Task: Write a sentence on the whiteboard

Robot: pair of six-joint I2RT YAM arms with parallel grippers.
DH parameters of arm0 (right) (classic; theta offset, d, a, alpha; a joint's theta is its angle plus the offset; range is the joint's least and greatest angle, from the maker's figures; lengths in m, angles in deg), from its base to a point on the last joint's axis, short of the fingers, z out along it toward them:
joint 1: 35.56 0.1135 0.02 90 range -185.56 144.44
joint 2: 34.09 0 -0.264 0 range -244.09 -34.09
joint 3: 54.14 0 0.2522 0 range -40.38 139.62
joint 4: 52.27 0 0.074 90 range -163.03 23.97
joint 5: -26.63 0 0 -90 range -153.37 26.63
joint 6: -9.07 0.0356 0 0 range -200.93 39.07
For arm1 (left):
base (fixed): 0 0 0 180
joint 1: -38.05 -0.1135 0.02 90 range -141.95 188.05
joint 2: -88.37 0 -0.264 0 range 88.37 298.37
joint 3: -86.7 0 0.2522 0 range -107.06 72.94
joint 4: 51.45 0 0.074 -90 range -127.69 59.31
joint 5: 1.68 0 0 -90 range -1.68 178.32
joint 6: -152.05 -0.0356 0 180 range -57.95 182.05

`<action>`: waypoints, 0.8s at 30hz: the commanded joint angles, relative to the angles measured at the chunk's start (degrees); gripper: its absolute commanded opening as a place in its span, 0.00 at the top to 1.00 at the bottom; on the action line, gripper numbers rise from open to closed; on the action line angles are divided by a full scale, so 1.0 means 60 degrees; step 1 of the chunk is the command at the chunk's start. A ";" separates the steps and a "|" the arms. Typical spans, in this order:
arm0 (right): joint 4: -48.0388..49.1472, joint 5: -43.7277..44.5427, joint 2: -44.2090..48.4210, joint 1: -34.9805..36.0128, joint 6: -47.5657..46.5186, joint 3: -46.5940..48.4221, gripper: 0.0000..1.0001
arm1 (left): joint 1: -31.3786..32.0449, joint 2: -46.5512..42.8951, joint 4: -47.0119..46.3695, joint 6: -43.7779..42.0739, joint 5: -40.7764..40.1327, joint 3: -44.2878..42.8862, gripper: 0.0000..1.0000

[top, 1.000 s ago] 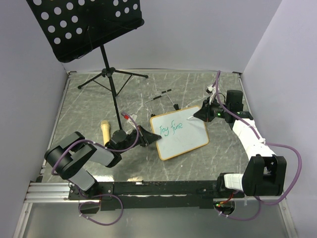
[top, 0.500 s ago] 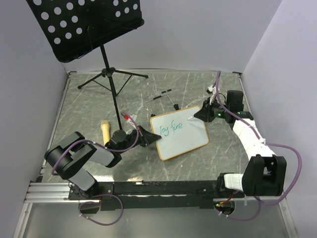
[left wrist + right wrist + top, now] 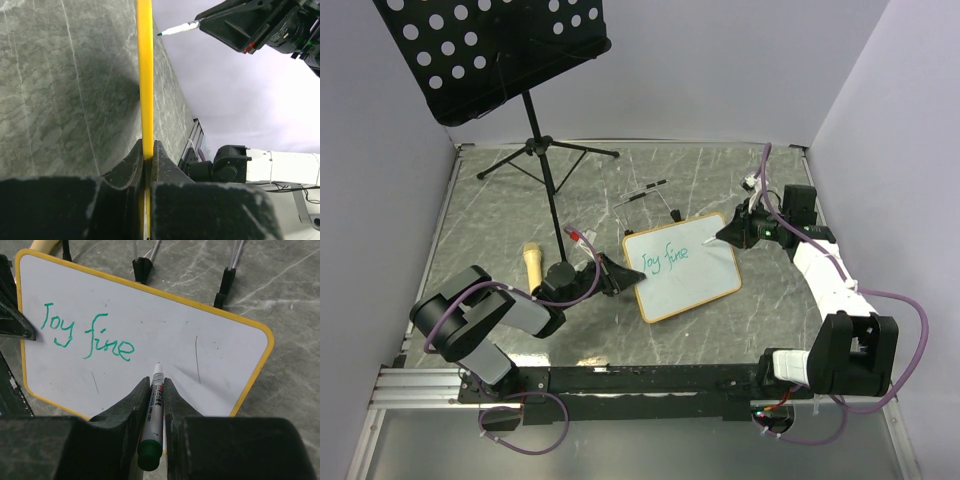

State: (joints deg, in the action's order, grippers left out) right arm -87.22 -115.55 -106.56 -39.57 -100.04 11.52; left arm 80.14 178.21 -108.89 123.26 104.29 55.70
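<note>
After "Joy fine", the right claw (image 3: 156, 384), pinching the marker (image 3: 154, 396), holds its tip close to the whiteboard (image 3: 698, 285) lying mid surface (image 3: 510, 205); the left claw (image 3: 148, 151) pinches its frame. Probably spacing for another word.

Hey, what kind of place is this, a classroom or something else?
Likely a robot lab test cell: left arm and right arm bolted to a marble-patterned table, plain walls around it, staged props like a whiteboard and music stand.

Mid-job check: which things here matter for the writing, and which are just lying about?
In use: whiteboard, green marker in right pincer, left pincer clamping the board's frame.
Lying about: music stand, tan handled object, wire easel.
</note>
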 commanded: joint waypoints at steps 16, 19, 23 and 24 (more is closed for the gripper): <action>0.0806 0.0623 0.0417 0.0624 0.0241 -0.0359 1.00 | 0.0061 -0.0223 -0.2562 0.0404 -0.0522 -0.0101 0.99; 0.1362 0.1122 0.0578 0.1005 0.0490 -0.0520 1.00 | 0.0076 -0.0194 -0.2562 0.0404 -0.0508 -0.0101 0.99; 0.1832 0.1620 0.0564 0.1458 0.0753 -0.0608 1.00 | 0.0134 -0.0135 -0.2650 0.0418 -0.0508 -0.0116 0.99; 0.1949 0.1680 0.0550 0.1517 0.0754 -0.0637 1.00 | 0.0149 -0.0135 -0.2650 0.0418 -0.0522 -0.0130 0.99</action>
State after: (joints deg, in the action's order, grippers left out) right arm -81.39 -108.97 -104.65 -32.31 -96.87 8.53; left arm 80.34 178.21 -108.43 124.90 101.91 55.70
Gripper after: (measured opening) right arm 0.207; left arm 0.055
